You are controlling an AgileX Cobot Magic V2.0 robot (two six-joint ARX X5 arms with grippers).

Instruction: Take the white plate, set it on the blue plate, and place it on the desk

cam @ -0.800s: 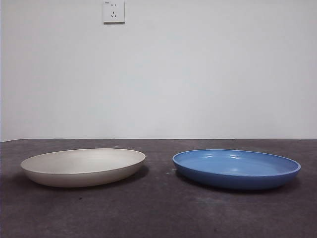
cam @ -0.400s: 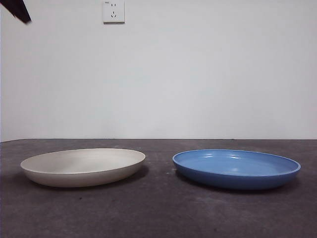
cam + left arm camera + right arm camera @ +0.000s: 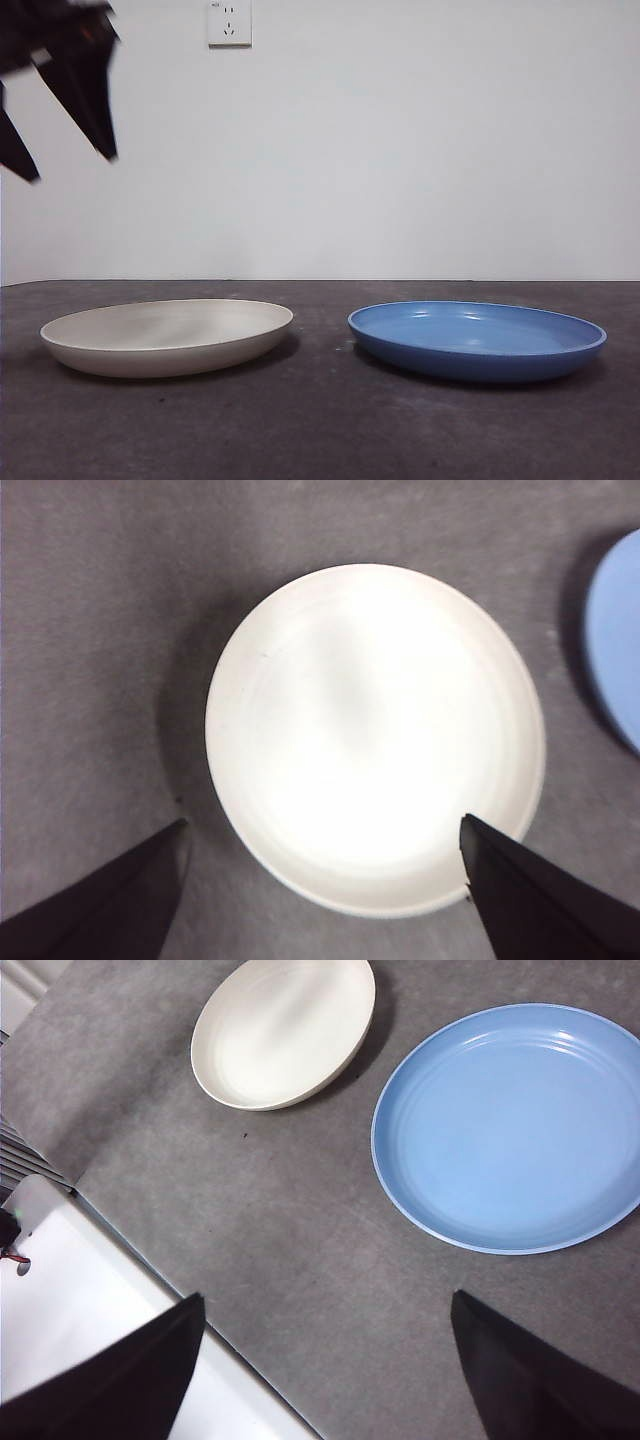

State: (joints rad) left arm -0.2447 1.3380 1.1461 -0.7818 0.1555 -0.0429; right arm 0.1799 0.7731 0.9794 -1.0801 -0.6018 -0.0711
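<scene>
The white plate [image 3: 167, 336] lies empty on the dark desk [image 3: 320, 430] at the left. The blue plate [image 3: 477, 340] lies beside it at the right, apart from it. My left gripper [image 3: 60, 165] hangs open and empty high above the white plate's left side. In the left wrist view its jaws stand wide apart over the white plate [image 3: 375, 735], with an edge of the blue plate [image 3: 618, 640] to one side. My right gripper [image 3: 320, 1310] is open and empty, well above the desk; its view shows the white plate [image 3: 285, 1030] and the blue plate [image 3: 510, 1125].
A white wall with a power socket [image 3: 229, 22] stands behind the desk. In the right wrist view the desk's edge and a white surface [image 3: 90, 1340] beyond it show near the gripper.
My left gripper has come down into the front view from the top left corner, from out of view to well below the corner. The plates have not moved.
</scene>
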